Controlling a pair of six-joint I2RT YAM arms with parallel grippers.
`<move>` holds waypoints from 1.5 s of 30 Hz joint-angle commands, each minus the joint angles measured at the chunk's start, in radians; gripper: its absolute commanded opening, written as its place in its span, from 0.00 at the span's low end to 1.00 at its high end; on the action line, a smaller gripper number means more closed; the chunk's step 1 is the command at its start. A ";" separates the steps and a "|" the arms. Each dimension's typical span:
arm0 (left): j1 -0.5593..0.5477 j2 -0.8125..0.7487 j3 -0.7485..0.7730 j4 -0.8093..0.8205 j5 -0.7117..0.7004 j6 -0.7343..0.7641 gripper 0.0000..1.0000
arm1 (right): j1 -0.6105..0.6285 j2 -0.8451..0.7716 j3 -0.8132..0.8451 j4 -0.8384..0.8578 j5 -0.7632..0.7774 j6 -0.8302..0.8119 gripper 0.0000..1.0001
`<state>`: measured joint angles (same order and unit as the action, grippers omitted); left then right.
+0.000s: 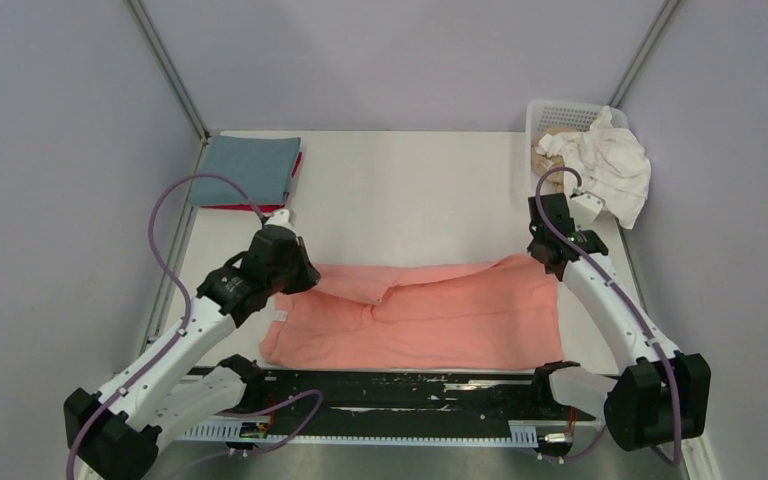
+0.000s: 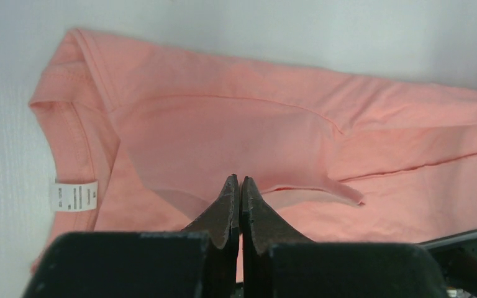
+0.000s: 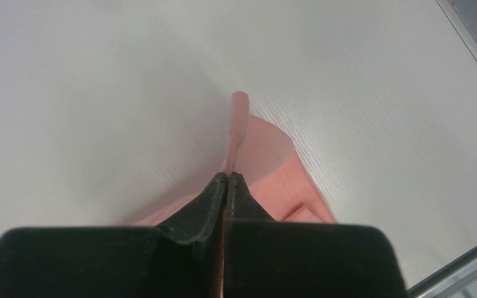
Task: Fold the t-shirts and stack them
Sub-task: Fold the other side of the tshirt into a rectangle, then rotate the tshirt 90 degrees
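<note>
A salmon pink t-shirt (image 1: 440, 315) lies spread across the near middle of the table, its far edge lifted at both ends. My left gripper (image 1: 300, 278) is shut on the shirt's far left edge. In the left wrist view the closed tips (image 2: 240, 181) pinch a raised flap of the shirt (image 2: 223, 124), and the neck label (image 2: 74, 196) shows. My right gripper (image 1: 548, 258) is shut on the far right corner. In the right wrist view pink cloth (image 3: 267, 155) sticks out past the closed tips (image 3: 228, 176).
A folded grey-blue shirt (image 1: 245, 168) lies on a red one (image 1: 295, 170) at the back left. A white lattice basket (image 1: 560, 108) at the back right holds a white shirt (image 1: 615, 165) hanging over its rim and a tan one (image 1: 548, 140). A black rail (image 1: 390, 392) runs along the near edge.
</note>
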<state>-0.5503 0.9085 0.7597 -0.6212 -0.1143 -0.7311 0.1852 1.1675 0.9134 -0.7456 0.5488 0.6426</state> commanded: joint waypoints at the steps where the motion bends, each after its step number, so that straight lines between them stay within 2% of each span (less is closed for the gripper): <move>1: -0.004 -0.065 -0.010 -0.086 0.022 -0.033 0.00 | 0.003 -0.024 -0.020 -0.033 0.009 -0.016 0.01; 5: -0.004 -0.123 -0.077 -0.144 0.077 -0.049 0.00 | 0.003 -0.027 -0.034 -0.075 0.010 0.006 0.04; 9: -0.005 -0.200 -0.150 -0.211 0.099 -0.067 0.00 | 0.003 -0.041 -0.085 -0.148 0.014 0.087 0.13; 11: -0.006 -0.239 -0.191 -0.201 0.193 -0.075 0.15 | 0.002 -0.059 -0.098 -0.212 0.050 0.139 0.29; 12: -0.007 -0.259 -0.214 -0.197 0.253 -0.083 0.20 | 0.003 -0.076 -0.096 -0.235 0.057 0.154 0.33; 13: -0.007 -0.269 -0.222 -0.194 0.278 -0.091 0.42 | 0.003 -0.094 -0.093 -0.251 0.062 0.166 0.41; 15: -0.007 -0.290 -0.223 -0.209 0.326 -0.086 0.65 | 0.003 -0.136 -0.086 -0.255 0.048 0.157 0.67; 16: -0.007 -0.302 -0.211 -0.218 0.326 -0.083 0.71 | 0.003 -0.155 -0.080 -0.252 0.041 0.148 0.79; 17: -0.007 -0.306 -0.203 -0.237 0.320 -0.073 0.84 | 0.003 -0.172 -0.074 -0.238 0.031 0.124 0.86; 19: -0.007 -0.310 -0.168 -0.248 0.302 -0.054 0.98 | 0.003 -0.200 -0.066 -0.181 -0.029 0.027 0.94; 23: -0.008 -0.261 -0.125 -0.131 0.258 -0.048 1.00 | 0.003 -0.237 -0.134 0.051 -0.316 -0.130 1.00; 26: -0.007 -0.108 -0.134 0.070 0.272 -0.067 1.00 | 0.003 -0.215 -0.206 0.238 -0.601 -0.228 1.00; 28: -0.004 0.021 -0.133 0.150 0.276 -0.082 1.00 | 0.004 -0.160 -0.218 0.288 -0.695 -0.235 1.00; 34: 0.055 0.432 -0.082 0.346 0.357 -0.093 1.00 | 0.007 0.002 -0.275 0.436 -0.829 -0.215 1.00; 38: 0.118 0.675 0.001 0.413 0.450 -0.074 1.00 | 0.006 0.073 -0.315 0.514 -0.815 -0.222 1.00; 42: 0.164 0.878 0.127 0.389 0.516 -0.045 1.00 | 0.006 0.126 -0.333 0.535 -0.810 -0.244 1.00; 45: 0.196 1.022 0.292 0.356 0.552 -0.022 1.00 | 0.005 0.164 -0.324 0.597 -0.835 -0.256 1.00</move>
<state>-0.3874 1.7290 0.9501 -0.2958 0.4755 -0.8288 0.1886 1.2911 0.5858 -0.2832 -0.2436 0.4232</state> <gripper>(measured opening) 0.999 0.998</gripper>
